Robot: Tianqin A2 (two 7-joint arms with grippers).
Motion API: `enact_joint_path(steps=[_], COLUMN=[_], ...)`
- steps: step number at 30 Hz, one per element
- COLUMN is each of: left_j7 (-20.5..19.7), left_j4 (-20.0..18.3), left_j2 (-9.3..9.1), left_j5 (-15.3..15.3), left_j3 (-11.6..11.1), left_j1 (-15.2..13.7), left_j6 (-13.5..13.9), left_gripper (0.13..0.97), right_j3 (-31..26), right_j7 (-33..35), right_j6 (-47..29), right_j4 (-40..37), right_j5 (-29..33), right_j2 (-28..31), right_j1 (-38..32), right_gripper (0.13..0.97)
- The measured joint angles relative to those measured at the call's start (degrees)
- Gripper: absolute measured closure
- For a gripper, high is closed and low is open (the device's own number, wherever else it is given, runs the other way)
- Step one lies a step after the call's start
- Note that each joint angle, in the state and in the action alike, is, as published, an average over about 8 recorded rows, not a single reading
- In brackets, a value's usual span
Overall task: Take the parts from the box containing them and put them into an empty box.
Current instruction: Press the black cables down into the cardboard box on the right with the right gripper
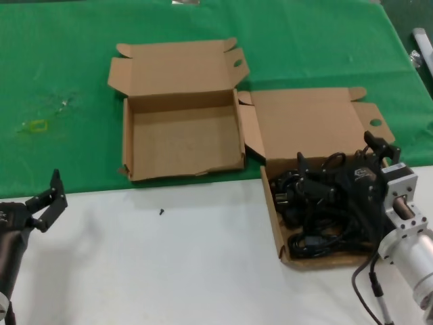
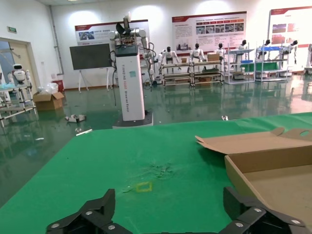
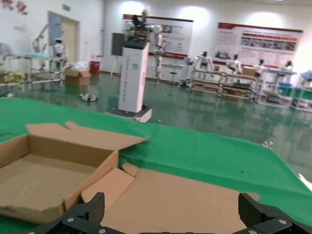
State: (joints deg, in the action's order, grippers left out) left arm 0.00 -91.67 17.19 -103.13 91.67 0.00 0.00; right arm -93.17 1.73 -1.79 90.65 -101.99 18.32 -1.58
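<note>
The parts (image 1: 314,213), a tangle of black cords and plugs, lie in the box containing them (image 1: 274,217) at the right of the head view, its lid (image 1: 308,122) folded back. My right gripper (image 1: 342,157) hovers open just above the cords, holding nothing. In the right wrist view the right gripper (image 3: 173,214) has its fingers spread wide over that lid (image 3: 185,200); the cords are hidden there. The empty box (image 1: 183,139), with a wavy front wall, stands left of it. My left gripper (image 1: 49,202) waits open at the near left, away from both boxes.
A green cloth (image 1: 61,81) covers the far half of the table, and bare white tabletop (image 1: 169,271) lies in front. A small black speck (image 1: 161,211) sits on the white part. A yellow mark (image 1: 37,126) shows on the cloth at far left.
</note>
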Motion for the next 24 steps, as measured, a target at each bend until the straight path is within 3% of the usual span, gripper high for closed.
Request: enact_joint_path(steps=[3, 15, 20, 24], left_j7=[0.0, 0.0, 0.0, 0.0], left_j4=[0.0, 0.0, 0.0, 0.0], left_j2=[0.0, 0.0, 0.0, 0.0], left_j5=[0.0, 0.0, 0.0, 0.0], left_j3=[0.0, 0.0, 0.0, 0.0], left_j1=[0.0, 0.0, 0.0, 0.0], left_j6=[0.0, 0.0, 0.0, 0.0], left_gripper=[0.263, 0.519, 0.66, 0.723], right_j3=[-0.4, -2.35, -2.73, -2.3], right_j7=[0.45, -2.22, -3.4, -1.93], right_j6=[-0.8, -5.23, -10.92, -17.96], right_j4=[0.97, 4.46, 4.77, 4.11], right_j5=[0.56, 1.71, 1.22, -0.19], right_j2=[1.28, 12.05, 18.05, 22.64], right_j1=[0.51, 1.01, 0.08, -1.49], right_gripper=[0.129, 0.129, 0.129, 0.129])
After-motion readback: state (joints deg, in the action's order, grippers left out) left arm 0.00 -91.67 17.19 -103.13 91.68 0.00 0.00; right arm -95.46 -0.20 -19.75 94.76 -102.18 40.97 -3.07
